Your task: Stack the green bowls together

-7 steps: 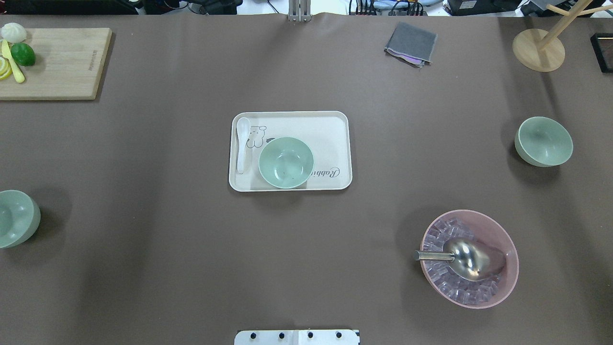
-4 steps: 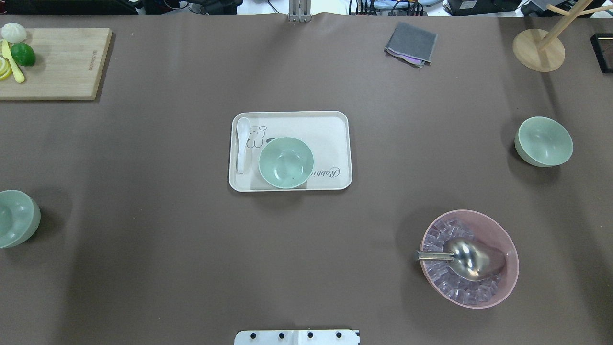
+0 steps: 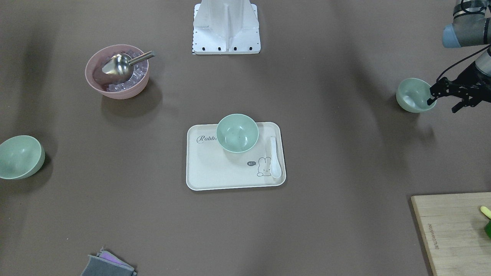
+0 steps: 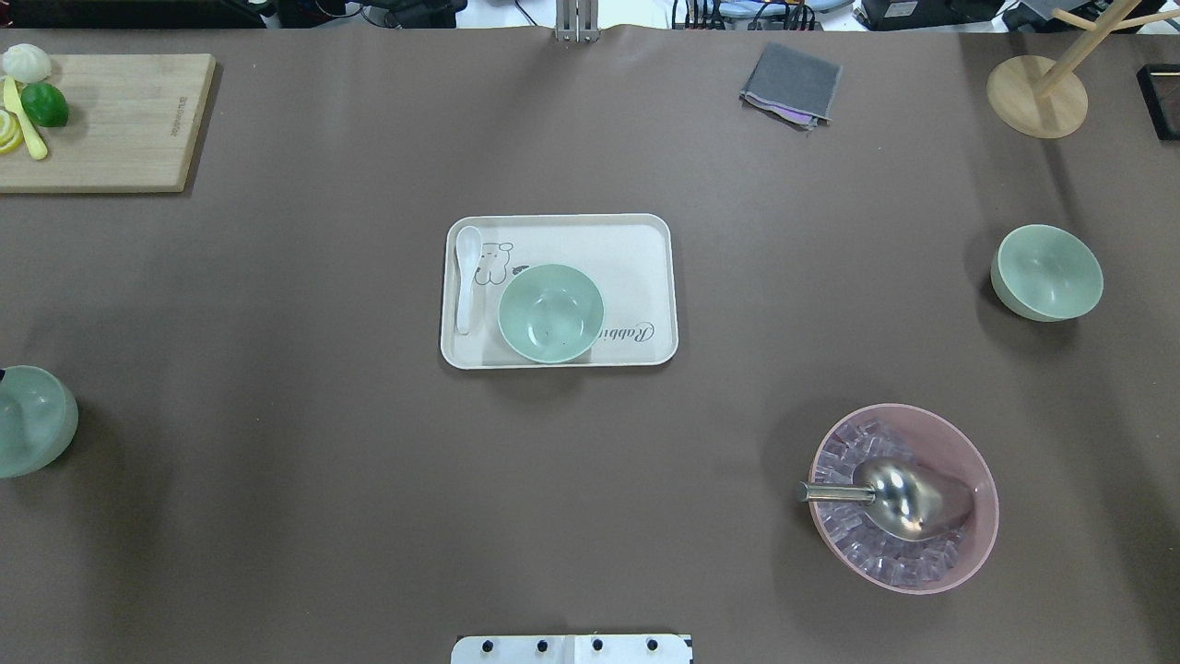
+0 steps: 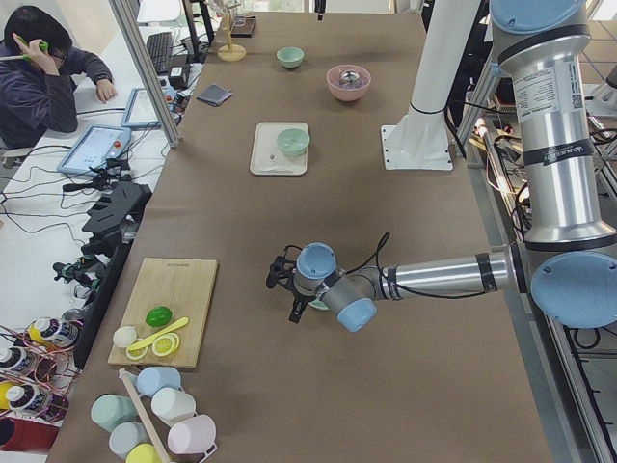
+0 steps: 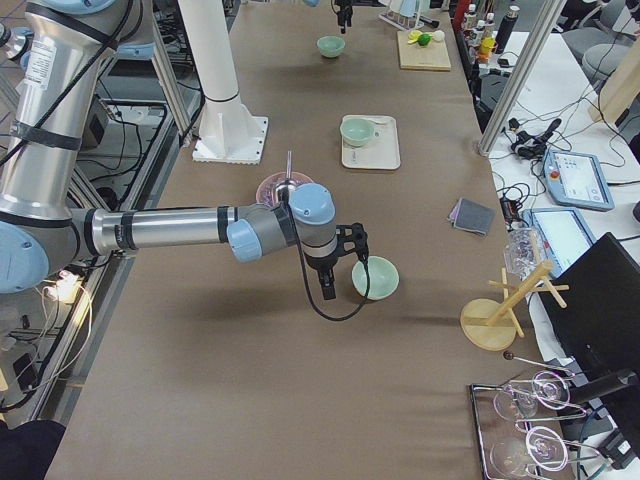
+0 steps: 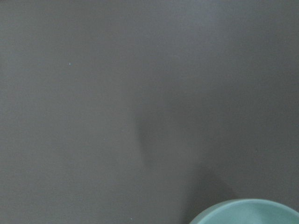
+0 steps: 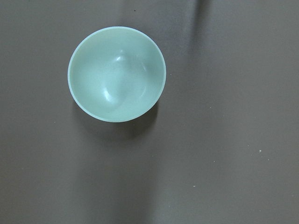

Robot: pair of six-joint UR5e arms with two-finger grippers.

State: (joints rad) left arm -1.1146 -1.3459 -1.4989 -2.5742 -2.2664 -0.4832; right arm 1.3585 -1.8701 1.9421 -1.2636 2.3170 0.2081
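Note:
Three pale green bowls stand upright and apart. One sits on the cream tray in the middle of the table. One is at the left edge and also shows in the front-facing view. One is at the right and is seen from above in the right wrist view. My left gripper is open and hangs beside the left bowl, one fingertip over its rim. My right gripper hangs near the right bowl; it is open.
A pink bowl with ice cubes and a metal scoop stands front right. A white spoon lies on the tray. A cutting board is back left, a grey cloth and a wooden stand back right.
A dark tip of the left gripper has come in at the overhead view's left edge by the left bowl, and the shadows there have shifted. The bowls have not moved.

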